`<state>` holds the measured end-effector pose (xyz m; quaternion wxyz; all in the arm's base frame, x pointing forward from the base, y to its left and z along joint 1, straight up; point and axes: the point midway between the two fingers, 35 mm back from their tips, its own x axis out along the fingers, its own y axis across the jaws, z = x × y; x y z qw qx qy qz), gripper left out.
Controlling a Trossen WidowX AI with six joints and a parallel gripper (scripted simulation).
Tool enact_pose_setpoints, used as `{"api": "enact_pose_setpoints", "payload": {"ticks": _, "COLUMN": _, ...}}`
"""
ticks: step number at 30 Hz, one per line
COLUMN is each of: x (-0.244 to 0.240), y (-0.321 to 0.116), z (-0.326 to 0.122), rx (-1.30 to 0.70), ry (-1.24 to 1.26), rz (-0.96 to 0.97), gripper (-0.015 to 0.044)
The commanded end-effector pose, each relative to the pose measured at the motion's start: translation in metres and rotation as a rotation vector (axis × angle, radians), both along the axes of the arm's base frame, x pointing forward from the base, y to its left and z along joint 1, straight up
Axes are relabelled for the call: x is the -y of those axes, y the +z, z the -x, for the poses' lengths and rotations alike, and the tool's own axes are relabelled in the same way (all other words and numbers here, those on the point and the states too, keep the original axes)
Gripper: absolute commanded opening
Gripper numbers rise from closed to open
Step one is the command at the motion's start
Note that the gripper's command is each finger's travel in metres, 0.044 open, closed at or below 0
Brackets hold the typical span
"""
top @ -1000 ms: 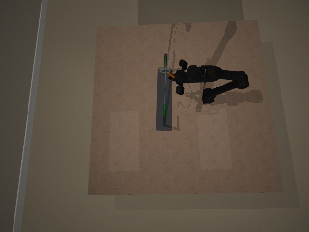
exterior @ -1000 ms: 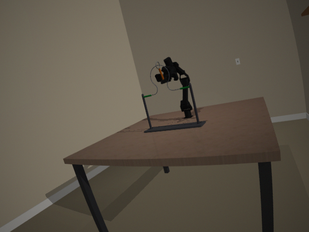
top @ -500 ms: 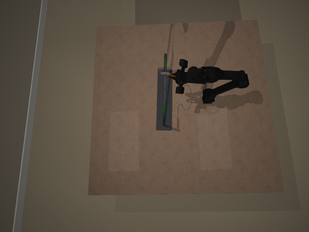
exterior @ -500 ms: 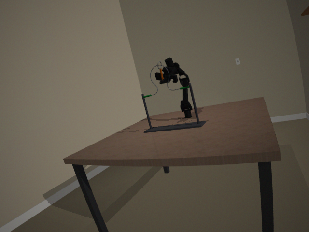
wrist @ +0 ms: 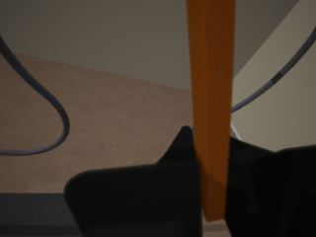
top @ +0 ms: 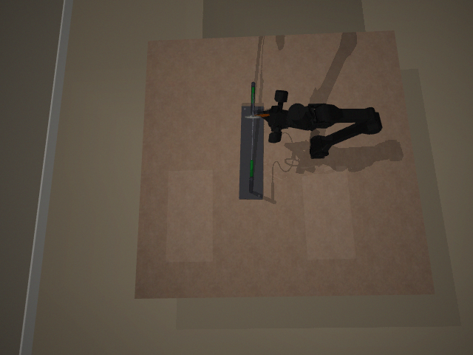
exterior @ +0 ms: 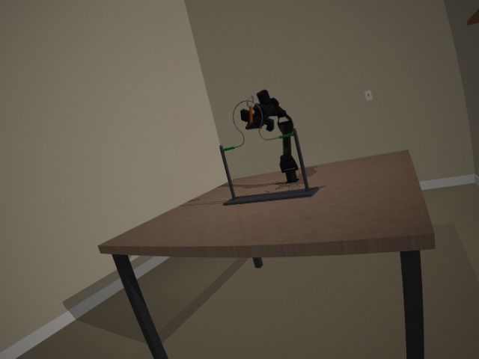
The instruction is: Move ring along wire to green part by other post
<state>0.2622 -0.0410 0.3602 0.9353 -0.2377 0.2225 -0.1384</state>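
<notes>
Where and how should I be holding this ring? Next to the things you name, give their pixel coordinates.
By its orange handle (top: pixel 262 115) (exterior: pixel 251 114) (wrist: pixel 212 99), from the robot's side, fingers across the shaft. It is straight, slim and upright below the ring (top: pixel 252 117) (exterior: pixel 251 106), leaving the ring's opening unobstructed for the wire (exterior: pixel 233 116) (wrist: pixel 61 111). The gripper (exterior: pixel 252 124) (wrist: pixel 191 131) already grips it there.
</notes>
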Motion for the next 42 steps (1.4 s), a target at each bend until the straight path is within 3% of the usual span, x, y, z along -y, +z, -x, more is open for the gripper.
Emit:
{"api": "enact_pose_setpoints", "payload": {"ticks": 1, "x": 0.002, "y": 0.001, "z": 0.000, "rx": -0.002, "ry": -0.002, "rz": 0.053, "gripper": -0.0150}}
{"api": "enact_pose_setpoints", "payload": {"ticks": 42, "x": 0.017, "y": 0.016, "z": 0.001, "rx": -0.026, "ry": -0.003, "rz": 0.584, "gripper": -0.0150}}
